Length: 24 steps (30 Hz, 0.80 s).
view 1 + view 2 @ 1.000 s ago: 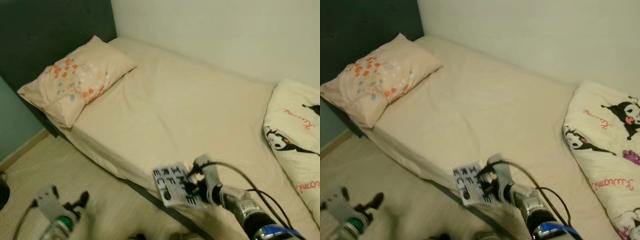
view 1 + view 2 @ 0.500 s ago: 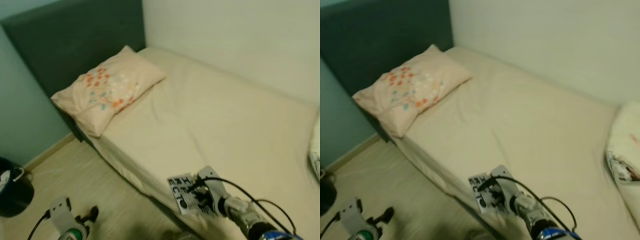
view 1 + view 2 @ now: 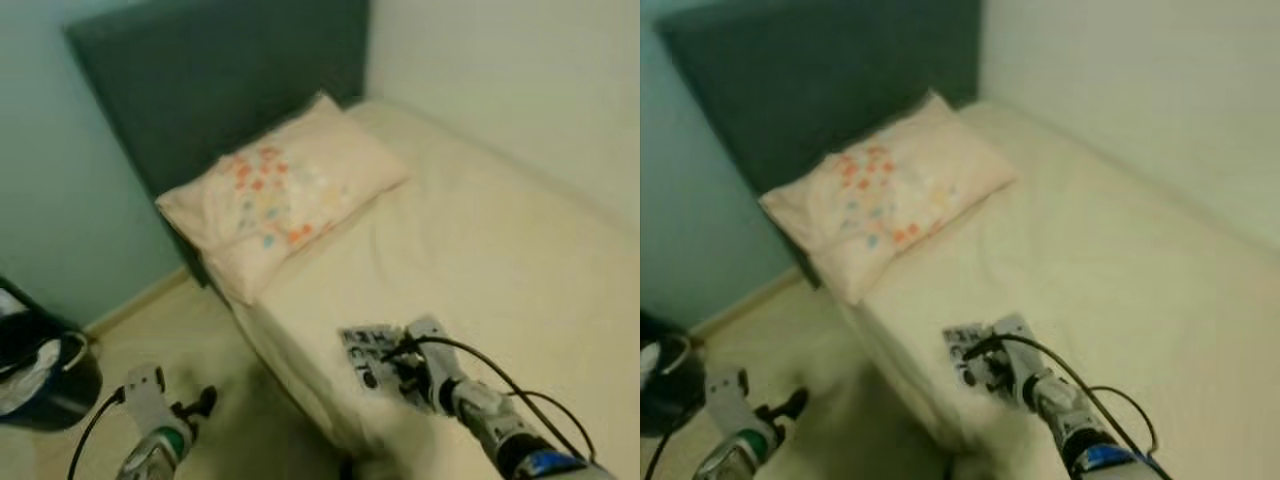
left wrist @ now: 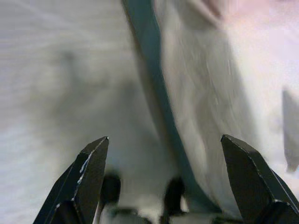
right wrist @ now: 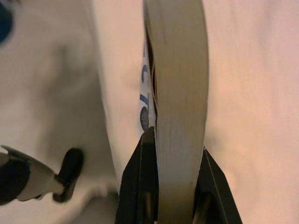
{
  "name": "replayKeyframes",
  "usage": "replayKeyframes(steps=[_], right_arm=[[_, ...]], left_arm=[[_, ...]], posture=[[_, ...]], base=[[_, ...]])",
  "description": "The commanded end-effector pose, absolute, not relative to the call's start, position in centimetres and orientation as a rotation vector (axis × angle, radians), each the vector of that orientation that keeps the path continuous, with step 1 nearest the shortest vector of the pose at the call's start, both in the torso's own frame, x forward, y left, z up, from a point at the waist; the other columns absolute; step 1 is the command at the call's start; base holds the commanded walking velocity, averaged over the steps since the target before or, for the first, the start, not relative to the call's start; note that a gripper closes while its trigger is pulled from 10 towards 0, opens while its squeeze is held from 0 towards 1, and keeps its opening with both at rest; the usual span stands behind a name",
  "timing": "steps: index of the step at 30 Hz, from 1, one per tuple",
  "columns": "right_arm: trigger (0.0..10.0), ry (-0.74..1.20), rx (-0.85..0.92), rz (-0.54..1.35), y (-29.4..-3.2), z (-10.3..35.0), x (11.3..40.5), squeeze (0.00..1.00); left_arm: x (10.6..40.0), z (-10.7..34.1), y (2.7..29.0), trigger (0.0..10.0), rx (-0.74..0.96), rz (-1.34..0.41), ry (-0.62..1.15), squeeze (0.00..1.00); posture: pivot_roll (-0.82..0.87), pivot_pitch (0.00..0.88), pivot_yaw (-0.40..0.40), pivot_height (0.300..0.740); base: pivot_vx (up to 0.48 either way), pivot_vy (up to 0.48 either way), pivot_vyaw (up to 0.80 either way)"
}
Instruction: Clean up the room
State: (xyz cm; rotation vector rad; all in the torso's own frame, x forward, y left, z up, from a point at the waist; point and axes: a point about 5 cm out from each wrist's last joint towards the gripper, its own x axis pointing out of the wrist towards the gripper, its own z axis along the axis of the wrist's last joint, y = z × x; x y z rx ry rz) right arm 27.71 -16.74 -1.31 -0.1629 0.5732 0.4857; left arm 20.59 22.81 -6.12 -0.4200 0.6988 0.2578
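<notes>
My right gripper (image 3: 400, 362) is shut on a thick book (image 3: 368, 352) with black letters on a white cover, held over the near edge of the bed (image 3: 500, 250). In the right wrist view the book (image 5: 180, 93) stands edge-on between the two black fingers (image 5: 140, 186). A cream pillow (image 3: 285, 195) with orange and blue spots lies at the head of the bed against the dark headboard (image 3: 220, 90). My left gripper (image 3: 200, 405) hangs low over the floor beside the bed, and its fingers (image 4: 84, 177) stand wide apart in the left wrist view.
A dark bin (image 3: 40, 385) with a white liner stands on the floor at the far left, by the teal wall. Pale wooden floor (image 3: 170, 330) runs between the bin and the bed. A white wall (image 3: 520, 90) borders the bed's far side.
The camera has swung left: the pillow and headboard have moved toward the centre, the printed blanket has left the picture and the bin has come in. The right gripper still holds the book.
</notes>
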Motion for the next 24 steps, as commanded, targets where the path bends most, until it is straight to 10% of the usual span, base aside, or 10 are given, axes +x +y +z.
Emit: replayKeyframes(steps=[1,14,24], right_arm=[[10.0,0.541,-0.129,0.548,-15.0,-1.3,27.6,0.00],[10.0,0.545,-0.062,0.590,-14.5,-1.3,27.5,0.00],[10.0,0.533,-0.049,0.537,-14.8,-1.2,27.7,0.00]], left_arm=[[19.5,-6.7,23.3,10.0,-0.405,0.275,0.737,0.00],[19.3,-6.8,23.4,10.0,-0.331,0.275,0.772,0.00],[18.9,-7.1,22.7,10.0,-0.257,0.179,0.805,0.00]], posture=[[-0.12,0.000,0.056,0.740],[-0.12,0.000,0.058,0.740],[-0.11,0.000,0.062,0.740]], base=[[0.480,0.000,0.80],[0.131,0.000,0.80],[0.000,-0.302,0.00]])
